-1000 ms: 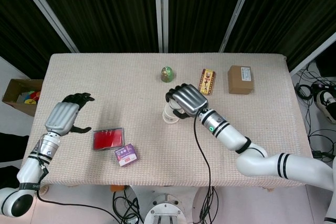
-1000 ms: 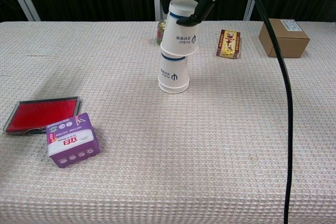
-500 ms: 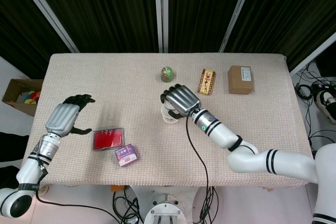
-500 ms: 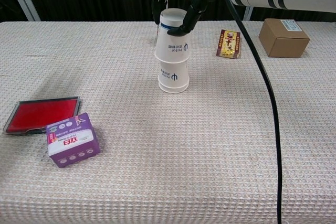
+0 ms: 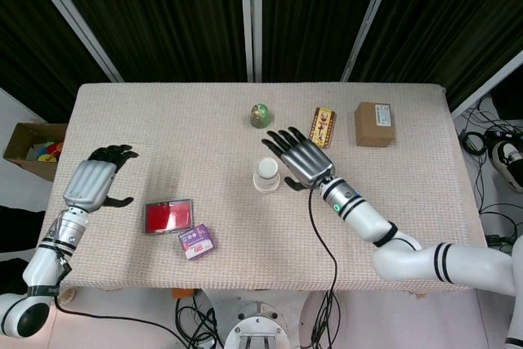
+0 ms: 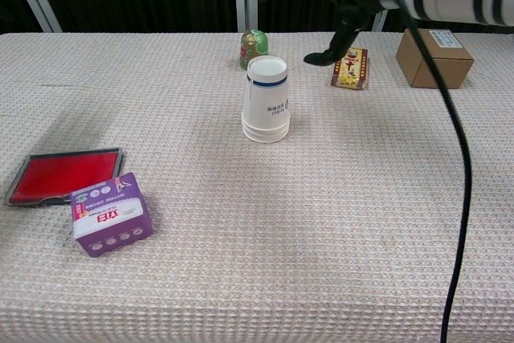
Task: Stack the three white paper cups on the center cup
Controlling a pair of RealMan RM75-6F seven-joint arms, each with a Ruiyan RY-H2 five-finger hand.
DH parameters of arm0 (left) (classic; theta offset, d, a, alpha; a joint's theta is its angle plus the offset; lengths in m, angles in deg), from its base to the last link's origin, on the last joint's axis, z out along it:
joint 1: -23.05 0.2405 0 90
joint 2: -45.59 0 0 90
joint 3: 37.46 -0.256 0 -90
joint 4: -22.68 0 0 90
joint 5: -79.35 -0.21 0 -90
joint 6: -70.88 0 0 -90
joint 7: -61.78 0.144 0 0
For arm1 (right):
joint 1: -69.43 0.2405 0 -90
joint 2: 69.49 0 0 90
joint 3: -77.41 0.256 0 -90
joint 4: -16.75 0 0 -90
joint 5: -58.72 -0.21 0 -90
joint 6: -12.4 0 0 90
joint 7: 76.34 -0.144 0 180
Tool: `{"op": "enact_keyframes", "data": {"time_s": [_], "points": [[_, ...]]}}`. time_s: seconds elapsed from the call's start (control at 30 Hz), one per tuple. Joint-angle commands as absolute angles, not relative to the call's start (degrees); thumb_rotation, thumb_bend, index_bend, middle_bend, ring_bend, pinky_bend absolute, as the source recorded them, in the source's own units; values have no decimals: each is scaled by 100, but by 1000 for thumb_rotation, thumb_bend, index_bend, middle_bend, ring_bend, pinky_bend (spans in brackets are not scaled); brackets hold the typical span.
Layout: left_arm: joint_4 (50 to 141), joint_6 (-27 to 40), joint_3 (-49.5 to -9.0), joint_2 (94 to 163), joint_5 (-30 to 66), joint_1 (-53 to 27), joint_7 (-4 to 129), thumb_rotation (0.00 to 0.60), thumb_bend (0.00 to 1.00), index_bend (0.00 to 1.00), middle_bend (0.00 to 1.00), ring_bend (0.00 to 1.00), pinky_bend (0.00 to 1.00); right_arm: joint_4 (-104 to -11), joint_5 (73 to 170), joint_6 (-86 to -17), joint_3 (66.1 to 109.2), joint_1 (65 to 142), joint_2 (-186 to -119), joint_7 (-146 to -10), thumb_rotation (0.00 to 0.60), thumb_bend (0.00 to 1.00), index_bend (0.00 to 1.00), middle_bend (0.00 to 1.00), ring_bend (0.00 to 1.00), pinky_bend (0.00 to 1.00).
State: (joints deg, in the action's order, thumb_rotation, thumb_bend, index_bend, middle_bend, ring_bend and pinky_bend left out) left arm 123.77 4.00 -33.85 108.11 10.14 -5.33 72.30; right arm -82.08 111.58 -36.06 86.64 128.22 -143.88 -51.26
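The left hand (image 5: 88, 181) is hanging over the table's 9 o'clock edge with its fingers apart, holding nothing. It has drifted a little toward that edge.

Next, near 7 o'clock, the red tray (image 5: 168, 216) is lying flat, and the purple box (image 5: 196, 241) is sitting just beside it.

In the middle, the cup stack (image 6: 266, 110) is standing upside down on the cloth. A moment ago the right hand was pushing the top cup down over it. Now that cup is sitting low and snug, with only rims showing at the bottom. I cannot count the cups in the stack, but no loose cup is showing anywhere. So I am guessing the stacking is done, or almost done.

The right hand (image 5: 299, 155) is letting go. Its fingers are spreading wide and it is pulling away toward 3 o'clock, just beside the stack and not touching it.

At 12 o'clock the green egg (image 5: 261, 114) is standing. Toward 1 o'clock the snack pack (image 5: 323, 127) is lying flat, then the brown box (image 5: 375, 124).

The table (image 5: 163, 120) is wearing a bumpy cream cloth. Dark curtains are hanging behind it. A toy box (image 5: 33, 146) is sitting on the floor at far left.
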Motion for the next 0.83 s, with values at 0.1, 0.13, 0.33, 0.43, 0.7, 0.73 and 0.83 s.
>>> {"op": "enact_keyframes", "data": {"time_s": [0.1,0.13,0.33,0.43,0.7,0.73,0.83], "points": [[11914,-101,-3489,10925,709,-233,7490,600,105,236,156,124,165,-8847,12140,-4936,8041,11455,-13605,-5875,600,296,0,105,3,107],[11824,-212,-3514,10954,658,-171,7578,600,108,239,159,124,165,-8827,12315,-5127,7929,11238,-13538,-6037,600,298,0,121,6,117],[11657,-940,-3731,10995,454,366,8118,600,115,244,164,124,165,-8476,13388,-6577,7274,9773,-13267,-7155,600,302,29,137,20,131],[11754,-1275,-3827,10975,345,649,8132,600,116,245,164,124,165,-8265,13707,-7029,7066,9278,-13209,-7547,600,301,45,136,20,133],[12011,-1984,-4180,10988,-165,1359,8094,600,114,244,164,124,162,-7764,14379,-7853,6839,8345,-13270,-8264,600,301,56,136,20,133],[12050,-2026,-4211,10992,-209,1420,8068,600,114,245,164,124,162,-7717,14445,-7898,6844,8296,-13289,-8279,600,302,59,137,20,133],[12117,-2191,-4257,11043,-342,1605,7989,600,114,245,164,124,161,-7590,14649,-7963,6898,8213,-13354,-8311,600,303,75,144,20,133]]}}
